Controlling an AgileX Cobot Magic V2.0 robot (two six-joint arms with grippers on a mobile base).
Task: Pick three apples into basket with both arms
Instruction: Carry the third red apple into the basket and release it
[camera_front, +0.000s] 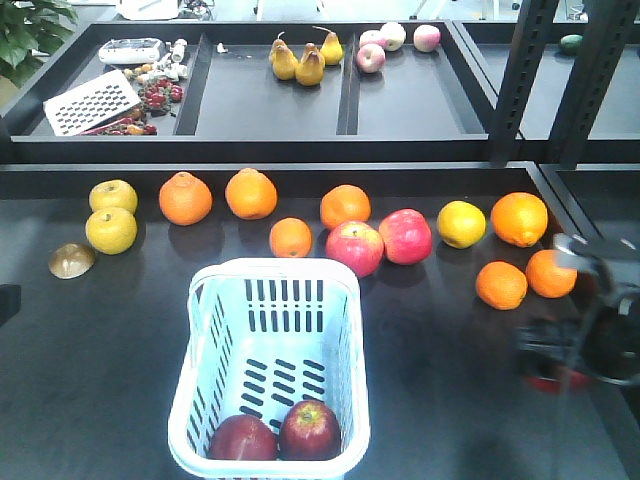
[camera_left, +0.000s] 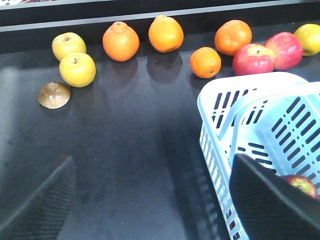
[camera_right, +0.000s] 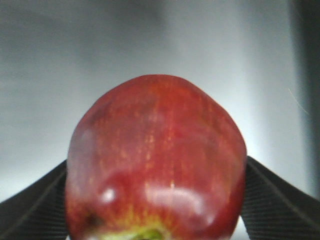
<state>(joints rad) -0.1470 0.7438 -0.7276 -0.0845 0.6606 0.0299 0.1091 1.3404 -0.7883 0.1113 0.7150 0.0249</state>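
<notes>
Two dark-red apples (camera_front: 243, 438) (camera_front: 310, 428) are seen lying side by side, touching, at the near end of the basket (camera_front: 200, 330) floor. The third apple (camera_right: 156, 160) is gripped by the right gripper (camera_right: 156, 200): in the right wrist view it fills the frame, with a black finger (camera_right: 35, 205) pressed against each side, stem end facing the camera. In the front view the right gripper (camera_front: 565, 365) is blurred at the right edge of the table (camera_front: 90, 380), well apart from the basket, with a red patch showing beneath it.

Left gripper (camera_left: 150, 200): only two dark fingers (camera_left: 40, 200) are seen at the bottom corners of the left wrist view, spread wide with nothing between them, so it is released. It is held over bare table just left of the basket (camera_left: 220, 120); one apple (camera_left: 300, 184) is partly visible through the basket behind the right finger.

Basket is upright, near the front middle of the table, handle folded down on the rim.

Other fruit is lined along the back of the table: two yellow-green apples (camera_front: 112, 215) at left, a brown half-round object (camera_front: 72, 260) near them, oranges (camera_front: 250, 193) across the row, two lighter pink-red apples (camera_front: 380, 242) touching each other just behind the basket's far right corner, a yellow fruit (camera_front: 461, 223) and three more oranges (camera_front: 520, 218) at right.

Behind, a tray (camera_front: 270, 110) holds pears (camera_front: 300, 58), with pale apples (camera_front: 385, 45) in the next compartment.
</notes>
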